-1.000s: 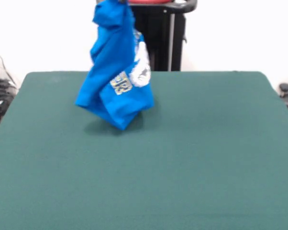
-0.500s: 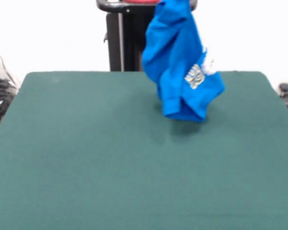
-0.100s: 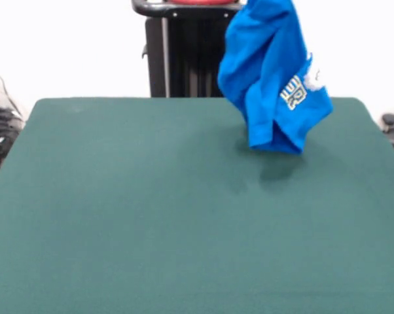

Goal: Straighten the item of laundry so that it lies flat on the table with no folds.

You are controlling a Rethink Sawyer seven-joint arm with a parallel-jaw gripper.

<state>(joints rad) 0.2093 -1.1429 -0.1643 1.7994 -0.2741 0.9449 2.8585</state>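
The gripper itself is out of sight above the picture's top edge, so whether it is spread or pinched on anything cannot be told. From that edge the T-shirt (image 3: 270,75) hangs down in a bunched, twisted column, its top cut off by the frame and its lowest fold clear of the table (image 3: 151,216), with a soft shadow on the felt just below it. It hangs over the far part of the table, right of centre in this view. On the shirt's right side a patch of white-and-yellow block lettering shows, tilted and creased; the letters cannot be read. A bit of white graphic peeks out just above that. Behind the shirt, past the table's far edge, stands the black pedestal (image 3: 184,52) with a red band at its top.
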